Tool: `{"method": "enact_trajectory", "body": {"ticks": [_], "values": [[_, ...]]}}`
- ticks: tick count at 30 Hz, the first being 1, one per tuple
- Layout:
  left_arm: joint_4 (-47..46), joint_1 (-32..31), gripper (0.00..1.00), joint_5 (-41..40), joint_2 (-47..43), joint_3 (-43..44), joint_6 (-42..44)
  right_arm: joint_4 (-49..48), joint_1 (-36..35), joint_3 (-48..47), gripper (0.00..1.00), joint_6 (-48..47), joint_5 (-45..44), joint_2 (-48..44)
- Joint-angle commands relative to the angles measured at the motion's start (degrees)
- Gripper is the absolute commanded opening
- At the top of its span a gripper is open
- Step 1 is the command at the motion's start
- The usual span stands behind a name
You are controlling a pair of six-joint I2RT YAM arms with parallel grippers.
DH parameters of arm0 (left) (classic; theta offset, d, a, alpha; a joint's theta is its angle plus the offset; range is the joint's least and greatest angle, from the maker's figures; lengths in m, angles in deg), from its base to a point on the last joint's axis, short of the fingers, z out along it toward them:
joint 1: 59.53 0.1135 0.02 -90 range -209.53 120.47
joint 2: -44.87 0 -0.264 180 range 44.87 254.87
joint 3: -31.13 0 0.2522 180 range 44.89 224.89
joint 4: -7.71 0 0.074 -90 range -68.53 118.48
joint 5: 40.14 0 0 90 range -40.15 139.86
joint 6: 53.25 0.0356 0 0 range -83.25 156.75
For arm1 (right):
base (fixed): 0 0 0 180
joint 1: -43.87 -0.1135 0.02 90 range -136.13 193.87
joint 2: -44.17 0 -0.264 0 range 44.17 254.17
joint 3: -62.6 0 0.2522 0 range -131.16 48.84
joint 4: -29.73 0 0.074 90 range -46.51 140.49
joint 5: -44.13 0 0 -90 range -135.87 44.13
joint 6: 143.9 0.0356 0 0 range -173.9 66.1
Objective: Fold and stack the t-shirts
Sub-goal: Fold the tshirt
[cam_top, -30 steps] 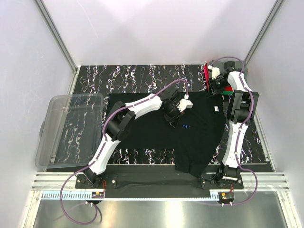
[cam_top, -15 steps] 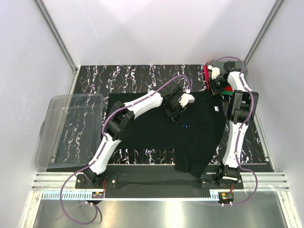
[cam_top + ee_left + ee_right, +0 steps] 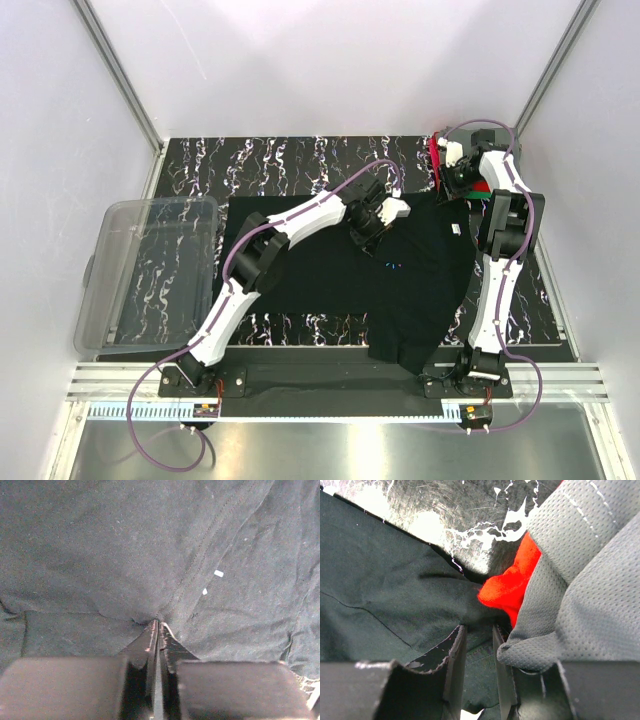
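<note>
Black t-shirt (image 3: 330,275) lies spread flat across the middle of the dark marbled table (image 3: 300,160), its upper edge running level from left of centre to the upper right, its lower right part reaching down to the table's near edge beside the base of the right arm. The left gripper (image 3: 157,626) sits on the shirt well below that upper edge, a little right of centre, with its jaws pressed together and a small pucker of black cloth pinched at their tips; creases fan out from the pinch. The right gripper (image 3: 478,647) is at the shirt's upper right corner, jaws a narrow gap apart with dark cloth showing in the gap, though whether it is clamped I cannot tell. Room there is tight: a grey shirt (image 3: 590,580) and a red shirt (image 3: 512,587) bulge right against the gripper's right finger, and a sliver of green shirt (image 3: 483,189) shows at the same spot in the overhead view, all crowded into the table's upper right corner. Above the shirt a broad band of bare table runs from the table's left side to the crowded shirts at the upper right. At the left a thinner strip of table separates the shirt's left edge from a clear bin (image 3: 150,270), which overhangs the table's left side.
</note>
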Motion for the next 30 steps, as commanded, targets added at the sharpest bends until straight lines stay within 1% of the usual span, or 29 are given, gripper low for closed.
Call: {"method": "enact_trajectory", "body": {"ticks": [1, 12, 15, 18, 19, 21, 22, 24, 25, 26, 28, 29, 30], "values": [[-0.32, 0.57, 0.0, 1.1, -0.61, 1.44, 0.44, -2.13, 0.43, 1.35, 0.35, -1.47, -3.15, 0.55], [0.47, 0.84, 0.0, 4.26, -6.5, -5.5, 1.49, -2.66, 0.43, 0.91, 0.35, -0.95, -4.12, 1.08], [1.08, 0.84, 0.0, 3.13, -7.73, -7.0, 2.02, -2.57, 0.43, 1.09, 0.35, -0.51, -3.86, 0.99], [1.79, 1.1, 0.0, -0.3, -10.54, -8.58, 4.3, -2.66, 0.43, 1.7, 0.35, -0.42, -3.68, -1.2], [1.96, 1.27, 0.01, -1.35, -12.9, -9.2, 5.0, -2.66, 0.43, 1.88, 0.35, -0.42, -4.03, -3.38], [3.1, 1.89, 0.1, -5.48, -15.63, -10.6, 6.59, -3.18, 0.43, 3.54, 0.38, -1.11, -3.86, -7.34], [3.54, 2.15, 0.16, -6.88, -18.69, -11.04, 8.42, -3.97, 0.43, 4.77, 0.4, -1.38, -4.12, -12.4], [4.16, 3.55, 0.25, -10.49, -22.39, -13.66, 10.19, -8.1, 0.43, 10.38, 0.44, -3.65, -3.86, -18.58], [4.16, 4.08, 0.3, -11.2, -26.15, -14.9, 10.89, -9.42, 0.34, 12.76, 0.45, -5.15, -2.64, -24.7], [4.34, 5.39, 0.33, -12.77, -28.02, -16.39, 11.51, -11.52, 0.34, 17.91, 0.46, -6.99, -1.58, -27.63], [4.34, 6.46, 0.38, -15.41, -32.58, -21.31, 14.05, -12.5, 0.17, 23.39, 0.48, -13.14, -0.35, -34.21], [4.51, 7.68, 0.38, -18.21, -33.91, -23.24, 14.93, -12.59, -0.27, 28.03, 0.49, -14.99, -1.13, -35.82], [4.34, 8.56, 0.38, -19.19, -35.14, -26.92, 16.25, -12.59, -0.54, 29.9, 0.49, -17.09, -2.44, -36.88]]}}
